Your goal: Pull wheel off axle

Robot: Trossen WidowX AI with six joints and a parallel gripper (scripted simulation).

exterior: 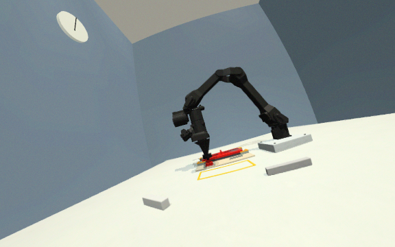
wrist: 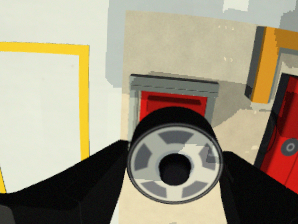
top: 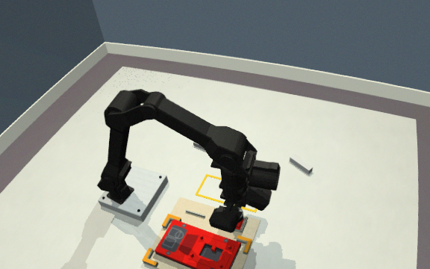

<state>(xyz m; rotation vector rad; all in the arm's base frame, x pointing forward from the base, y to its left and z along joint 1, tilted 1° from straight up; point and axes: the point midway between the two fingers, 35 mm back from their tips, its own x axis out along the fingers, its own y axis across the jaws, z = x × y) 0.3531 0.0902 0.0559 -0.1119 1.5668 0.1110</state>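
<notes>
Now the gripper [wrist: 174,183] is clamped on the wheel [wrist: 174,164], one black finger [wrist: 87,192] on each side of its rim.

From the wrist view the wheel faces straight up at the camera, its dark hub hole centred, over the red mount [wrist: 173,104] on the tan board [wrist: 193,50]; whether it has cleared the axle cannot be told, since the wheel hides it. The axle is said to stand upright, so the pull likely has to go straight up along the hub's axis before any sideways travel. The marked area [wrist: 83,96], outlined in yellow, lies just beside the board, to the left in the wrist view; in the exterior view it sits on the near side of the board [exterior: 225,170].
</notes>
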